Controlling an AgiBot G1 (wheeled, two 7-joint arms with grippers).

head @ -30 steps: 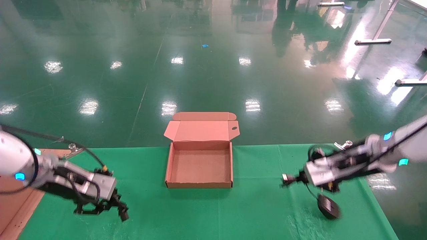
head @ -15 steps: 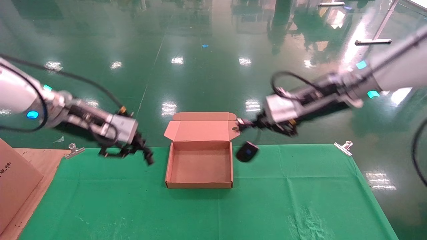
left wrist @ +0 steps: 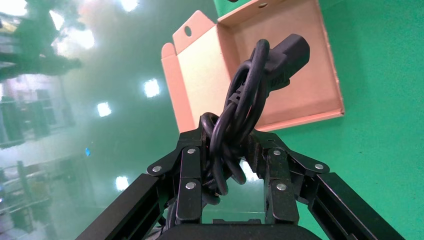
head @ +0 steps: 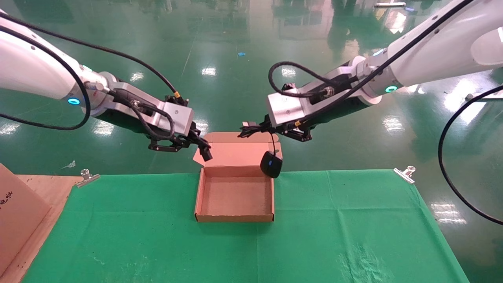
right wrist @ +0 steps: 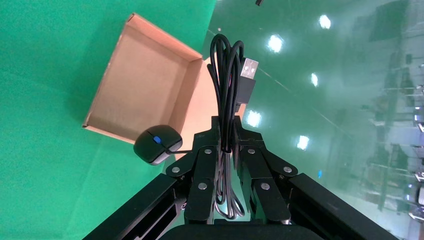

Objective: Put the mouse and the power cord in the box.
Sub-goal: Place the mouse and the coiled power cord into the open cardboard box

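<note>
- Head view: the shallow brown corrugated cardboard box (head: 235, 193) sits open on the green cloth-covered table (head: 334, 236), lid raised at its far side. A larger plain cardboard carton (head: 15, 212) well left of the box carries dark print too small to read.
- Head view: the left gripper (head: 196, 144) hangs over the box's far-left corner. The right gripper (head: 255, 129) hangs above the lid; the small black oval mouse (head: 271, 164) with a blue spot dangles beneath it at the box's far-right corner.
- Left wrist view: the left gripper (left wrist: 232, 150) is clenched on the thick black bundled power cord (left wrist: 250, 95), whose plug end projects past the fingertips, with the box (left wrist: 280, 65) beyond.
- Right wrist view: the right gripper (right wrist: 227, 145) pinches the mouse's thin black looped cable (right wrist: 225, 65), USB plug beyond the fingertips. The mouse (right wrist: 157, 143) hangs free just beside the box (right wrist: 140, 90) wall. No readable label shows.
</note>
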